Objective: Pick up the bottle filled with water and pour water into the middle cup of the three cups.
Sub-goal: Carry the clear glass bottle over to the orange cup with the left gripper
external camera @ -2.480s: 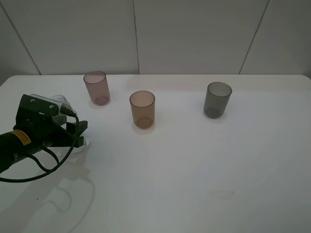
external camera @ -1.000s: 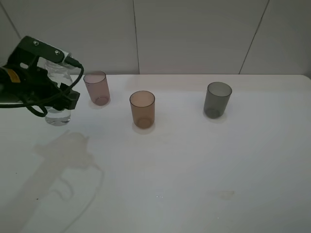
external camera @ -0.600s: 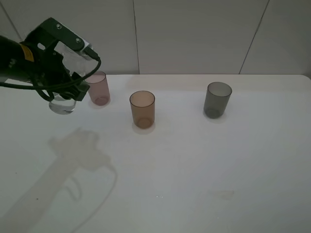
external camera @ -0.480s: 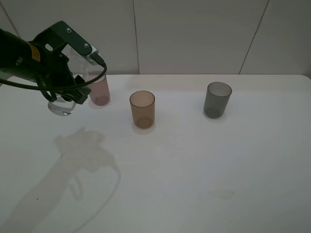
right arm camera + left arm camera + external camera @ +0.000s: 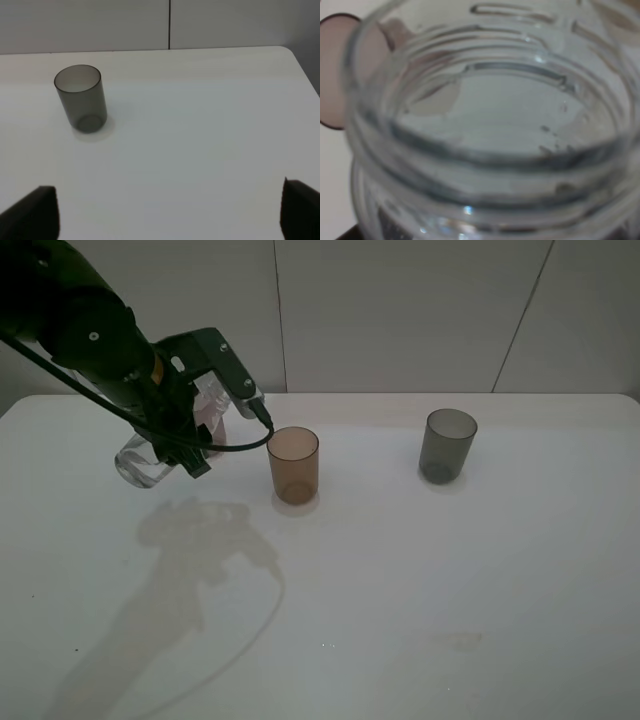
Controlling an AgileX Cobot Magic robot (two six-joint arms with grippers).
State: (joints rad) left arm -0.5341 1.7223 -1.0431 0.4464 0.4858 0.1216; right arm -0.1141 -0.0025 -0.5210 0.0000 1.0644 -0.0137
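The bottle is off the table, held in the air by the left gripper, whose jaws are clamped round its body. It leans over, with its rounded base low on the outer side and its neck raised towards the middle cup. The neck sits to the left of that cup's rim and has not reached over it. The left wrist view looks straight down the wide threaded mouth, which has no cap, and clear water shows inside as a curved line against the wall below the threads. The amber-brown middle cup stands upright on the table and looks empty, showing only its darker tinted bottom. The pinkish-mauve cup shows at the edge of the left wrist view, just beside the bottle. From the high camera it is almost wholly hidden behind the gripper and bottle, so its contents cannot be told. The smoky grey cup stands upright well apart on the right, and its bottom shows through its wall with nothing in it. The right gripper has its jaws spread wide and holds nothing, and its two dark fingertips are high above the table, well short of the grey cup. The left arm throws a broad shadow on the white table in front of the amber cup.
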